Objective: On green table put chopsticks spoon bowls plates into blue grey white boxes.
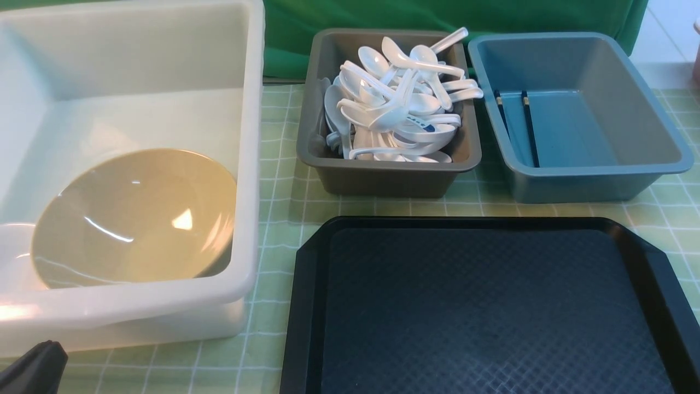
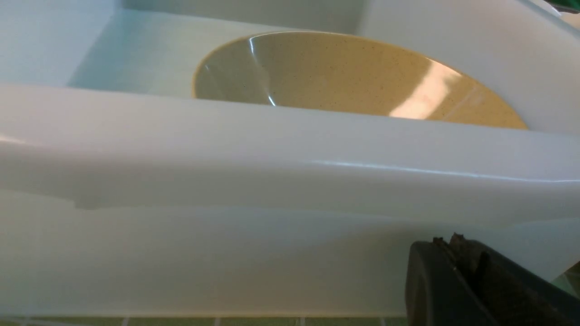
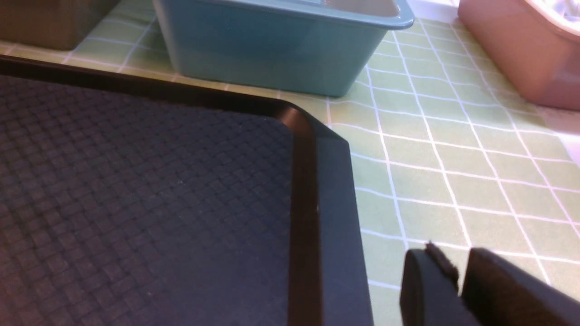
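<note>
The tan bowl (image 1: pixel 134 216) lies tipped on its side in the near end of the big white box (image 1: pixel 251 137), leaning on the wall. It is smooth and shiny, with bright spots of light on it. The white spoons (image 1: pixel 399 104) are heaped in the grey box (image 1: pixel 383 175) in the middle, and some stick up over the rim. Two dark chopsticks (image 1: pixel 529 128) lie side by side on the floor of the blue box (image 1: pixel 601 175), with their long way pointing from the robot toward the far wall.

The black tray (image 1: pixel 492 306) in front has nothing on it, so it looks like the sorting is done or almost done.

The left gripper (image 2: pixel 457 253) sits low, just outside the near wall of the white box. The bowl is beyond that wall, so the left arm is the nearer one to it. Its fingers (image 2: pixel 430 280) are pressed together and hold nothing.

The right gripper (image 3: pixel 460 271) hangs over the green table (image 3: pixel 453 149), just beside the tray's corner. The blue box is ahead of it. Its fingers (image 3: pixel 426 290) have only a thin gap between them, with nothing in it.

A pink box (image 3: pixel 521 59) stands off to the side.
</note>
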`<move>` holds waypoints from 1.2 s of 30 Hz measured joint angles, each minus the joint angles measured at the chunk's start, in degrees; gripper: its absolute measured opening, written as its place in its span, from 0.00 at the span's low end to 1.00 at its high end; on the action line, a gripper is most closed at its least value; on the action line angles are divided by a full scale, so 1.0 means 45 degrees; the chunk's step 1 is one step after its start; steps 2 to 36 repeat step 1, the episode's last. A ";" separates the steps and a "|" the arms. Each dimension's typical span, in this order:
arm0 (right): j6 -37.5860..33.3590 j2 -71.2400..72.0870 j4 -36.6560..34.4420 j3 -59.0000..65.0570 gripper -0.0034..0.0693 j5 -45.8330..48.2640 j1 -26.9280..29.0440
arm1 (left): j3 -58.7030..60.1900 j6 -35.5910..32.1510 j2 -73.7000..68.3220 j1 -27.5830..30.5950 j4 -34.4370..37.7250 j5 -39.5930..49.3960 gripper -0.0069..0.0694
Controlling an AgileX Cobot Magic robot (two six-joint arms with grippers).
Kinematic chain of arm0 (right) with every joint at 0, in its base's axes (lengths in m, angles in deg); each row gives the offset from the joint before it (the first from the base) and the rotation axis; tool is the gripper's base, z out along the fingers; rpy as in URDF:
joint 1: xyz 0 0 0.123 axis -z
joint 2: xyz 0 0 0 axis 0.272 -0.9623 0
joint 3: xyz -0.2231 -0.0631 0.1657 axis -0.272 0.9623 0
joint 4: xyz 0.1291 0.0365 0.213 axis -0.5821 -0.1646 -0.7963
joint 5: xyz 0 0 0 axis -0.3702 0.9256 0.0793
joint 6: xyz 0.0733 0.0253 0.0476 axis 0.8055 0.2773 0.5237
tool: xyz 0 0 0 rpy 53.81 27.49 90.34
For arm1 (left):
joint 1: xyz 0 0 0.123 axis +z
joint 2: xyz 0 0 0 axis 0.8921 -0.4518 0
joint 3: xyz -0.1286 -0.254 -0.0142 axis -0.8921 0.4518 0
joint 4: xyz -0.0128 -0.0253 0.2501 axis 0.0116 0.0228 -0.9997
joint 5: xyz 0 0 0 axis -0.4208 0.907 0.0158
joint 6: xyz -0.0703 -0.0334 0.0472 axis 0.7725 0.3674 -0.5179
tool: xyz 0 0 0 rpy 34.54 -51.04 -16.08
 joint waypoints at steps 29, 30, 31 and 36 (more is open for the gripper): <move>0.0000 0.0000 0.0000 0.0000 0.23 0.0000 0.0000 | 0.0000 0.0000 0.0000 0.0000 0.0000 0.0000 0.09; 0.0000 0.0000 0.0000 0.0000 0.23 0.0000 0.0000 | 0.0000 0.0000 0.0000 0.0000 0.0000 0.0000 0.09; 0.0000 0.0000 0.0000 0.0000 0.23 0.0000 0.0000 | 0.0000 0.0000 0.0000 0.0000 0.0000 0.0000 0.09; 0.0000 0.0000 0.0000 0.0000 0.23 0.0000 0.0000 | 0.0000 0.0000 0.0000 0.0000 0.0000 0.0000 0.09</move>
